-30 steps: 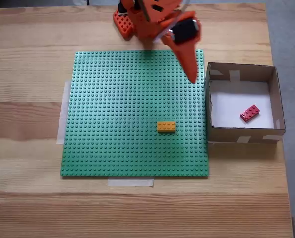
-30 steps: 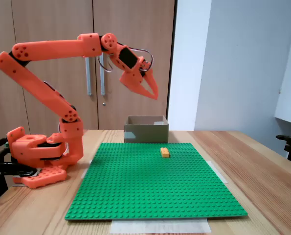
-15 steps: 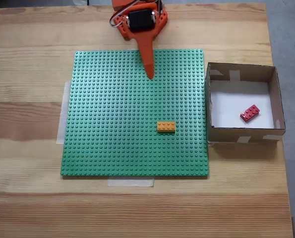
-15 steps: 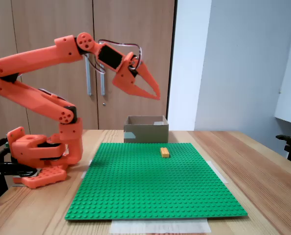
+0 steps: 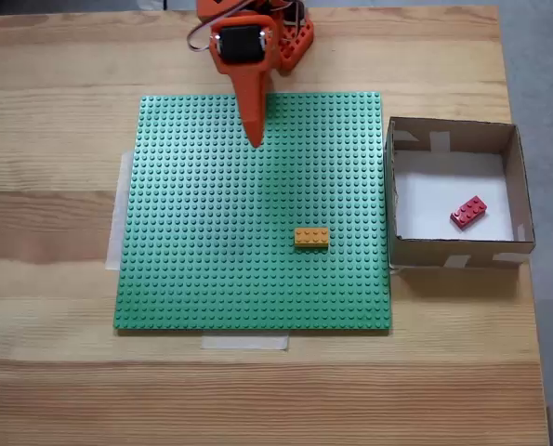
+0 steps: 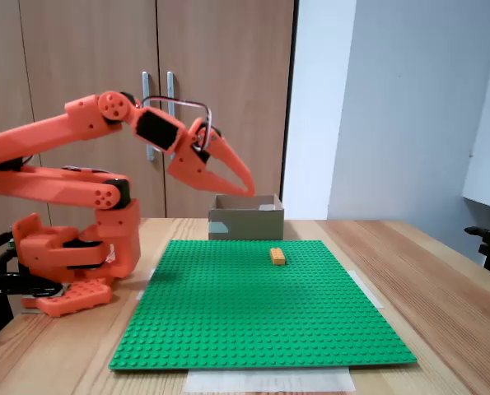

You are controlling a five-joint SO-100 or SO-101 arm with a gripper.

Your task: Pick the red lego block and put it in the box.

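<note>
Brick first: from the fixed view looking straight down, the red lego block [image 5: 468,213] lies flat and slightly askew on the white floor of the cardboard box [image 5: 518,181], towards the box's right wall and touching none of its walls. I'd judge it light, rigid and smooth-sided, a thing to pinch across its two long faces, since the studs on top offer no hold. An orange-yellow brick [image 5: 311,237] sits on the green baseplate [image 5: 192,242], nearer the plate's right edge. The gripper [image 5: 254,137] points down the plate from its top edge, well apart from both bricks, and carries nothing; from here the fingers look pressed into one spike

From the fixed view at table height, the gripper [image 6: 249,188] hangs high above the baseplate [image 6: 261,321], its two tips meeting at the point, so closed and empty. The box [image 6: 245,222] stands at the plate's far edge, its walls hiding whatever is inside
</note>
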